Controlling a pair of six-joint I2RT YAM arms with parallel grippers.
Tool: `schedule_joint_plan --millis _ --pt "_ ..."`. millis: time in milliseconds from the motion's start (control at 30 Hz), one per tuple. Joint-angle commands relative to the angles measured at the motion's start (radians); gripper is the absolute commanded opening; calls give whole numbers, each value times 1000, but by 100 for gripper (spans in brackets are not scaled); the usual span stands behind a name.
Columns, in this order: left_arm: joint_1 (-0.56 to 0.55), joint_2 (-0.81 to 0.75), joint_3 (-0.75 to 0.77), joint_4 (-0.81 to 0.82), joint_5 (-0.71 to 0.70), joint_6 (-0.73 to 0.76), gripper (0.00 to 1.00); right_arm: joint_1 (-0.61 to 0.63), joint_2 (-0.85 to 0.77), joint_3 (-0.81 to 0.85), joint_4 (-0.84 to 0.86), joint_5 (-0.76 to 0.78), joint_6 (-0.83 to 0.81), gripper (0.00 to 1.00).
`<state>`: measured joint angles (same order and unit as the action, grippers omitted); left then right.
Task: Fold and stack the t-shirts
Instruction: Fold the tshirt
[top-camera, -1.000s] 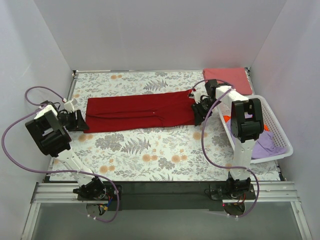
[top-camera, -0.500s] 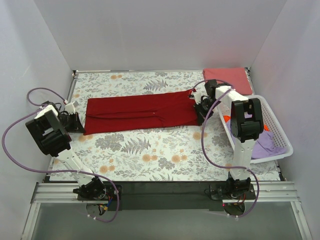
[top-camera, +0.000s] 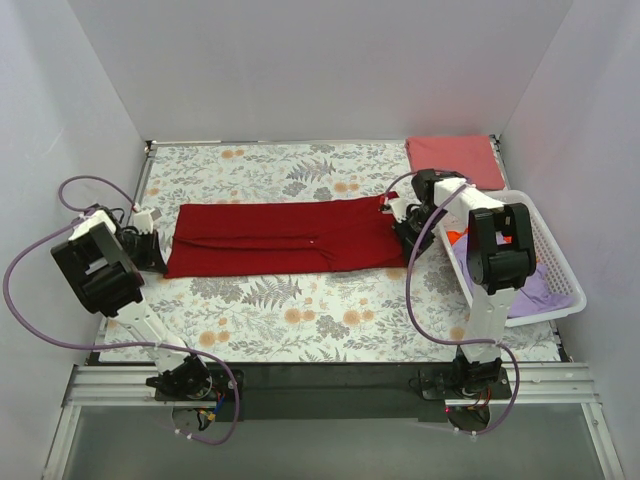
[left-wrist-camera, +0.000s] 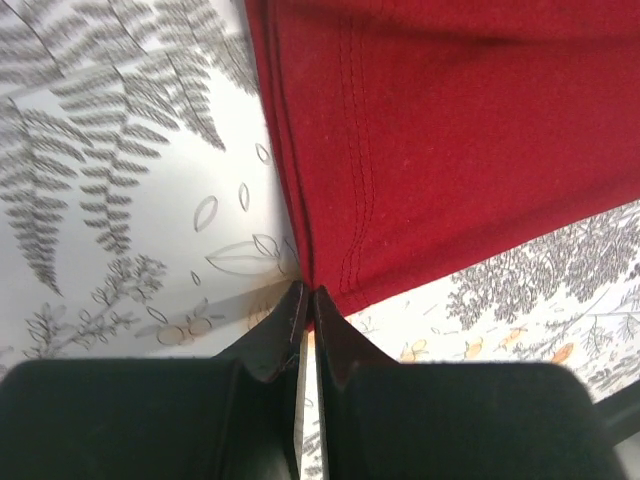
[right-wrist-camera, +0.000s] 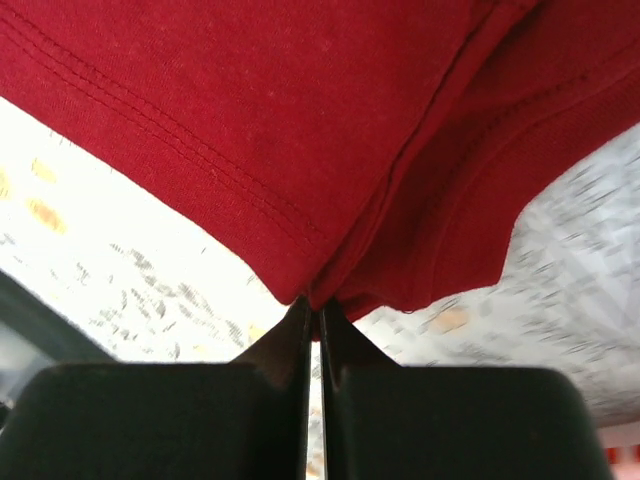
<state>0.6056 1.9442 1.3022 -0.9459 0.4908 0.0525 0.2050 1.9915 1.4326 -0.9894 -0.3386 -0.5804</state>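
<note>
Crimson t-shirt (top-camera: 285, 238) long and flat on floral cloth (top-camera: 300, 310), basket (top-camera: 556, 255) rightward

My left end effector (left-wrist-camera: 308, 298) sits low over the tabletop, its black fingers pressed together tip to tip on one end of the deep crimson red soft fabric t-shirt (top-camera: 285, 238). My right end effector (right-wrist-camera: 312, 308) is clamped the same way on the opposite end. Both arms are bent at the elbow, with the wrists turned inward to face each other.
</note>
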Motion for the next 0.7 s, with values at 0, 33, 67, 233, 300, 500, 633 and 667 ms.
schedule_joint_plan --millis 0,33,67,233,300,500,633,667 --pt "5 -79 -14 -4 -43 40 0 -4 -56 -34 -65 21 -16 7" --pt "2 -77 -8 -11 4 34 0 -3 -56 -31 -66 7 -1 14" --pt "2 -79 2 -22 31 27 6 0 -57 -12 -66 -17 10 23" --pt "-10 -142 83 -74 179 21 33 -1 -109 77 -106 -71 47 59" --pt "-29 -191 114 -77 251 20 41 -6 -134 106 -118 -99 50 60" --pt "-321 -312 79 40 340 -45 50 -6 -171 100 -120 -215 85 60" --pt "-640 -349 -6 191 400 -251 50 -6 -128 75 -117 -250 120 54" --pt "-689 -347 -36 225 410 -300 50 -6 -120 66 -114 -272 126 52"
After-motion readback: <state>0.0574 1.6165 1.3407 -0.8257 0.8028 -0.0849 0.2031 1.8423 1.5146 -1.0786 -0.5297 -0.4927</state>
